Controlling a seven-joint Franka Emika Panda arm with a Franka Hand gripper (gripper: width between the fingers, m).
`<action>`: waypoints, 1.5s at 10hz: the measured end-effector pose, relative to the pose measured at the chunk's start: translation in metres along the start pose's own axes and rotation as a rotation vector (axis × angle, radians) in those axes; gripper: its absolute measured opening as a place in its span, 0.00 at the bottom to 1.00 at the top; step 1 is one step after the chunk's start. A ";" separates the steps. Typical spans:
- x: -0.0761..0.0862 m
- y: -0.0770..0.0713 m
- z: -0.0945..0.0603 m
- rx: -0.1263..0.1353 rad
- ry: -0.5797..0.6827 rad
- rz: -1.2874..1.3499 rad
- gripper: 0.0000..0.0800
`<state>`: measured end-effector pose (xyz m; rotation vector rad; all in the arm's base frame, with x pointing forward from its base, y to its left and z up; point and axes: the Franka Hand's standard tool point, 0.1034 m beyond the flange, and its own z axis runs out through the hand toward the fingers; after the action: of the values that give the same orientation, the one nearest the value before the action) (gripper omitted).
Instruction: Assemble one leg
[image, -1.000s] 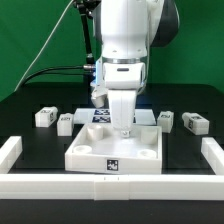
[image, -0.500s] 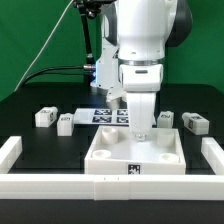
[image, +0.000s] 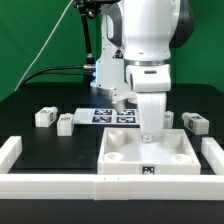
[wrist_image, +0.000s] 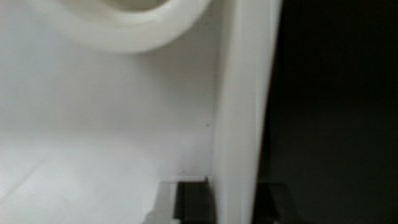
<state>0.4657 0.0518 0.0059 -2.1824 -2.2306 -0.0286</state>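
My gripper (image: 150, 133) is shut on the far edge wall of the large white square panel (image: 128, 150), which lies flat on the black table just behind the front rail. In the wrist view the two dark fingers (wrist_image: 192, 200) straddle the panel's thin raised rim (wrist_image: 242, 110), with the gripper (wrist_image: 237, 205) closed on it. Four small white legs lie loose on the table. Two are on the exterior view's left (image: 42, 116) (image: 65, 123). Two are on its right (image: 166, 119) (image: 193, 123). None is held.
The marker board (image: 100, 115) lies behind the panel, under the arm. A white rail (image: 50, 185) runs along the front, with short white walls at the left (image: 10, 150) and right (image: 213, 150). A black cable hangs at the back left.
The gripper has slid the white panel towards the exterior view's right along the front rail. The legs have not moved.
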 end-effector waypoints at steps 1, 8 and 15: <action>0.004 0.003 0.000 0.002 0.000 -0.004 0.07; 0.020 0.026 0.000 -0.015 0.004 -0.001 0.07; 0.018 0.026 0.000 -0.014 0.004 0.002 0.75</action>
<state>0.4914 0.0704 0.0059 -2.1899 -2.2331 -0.0482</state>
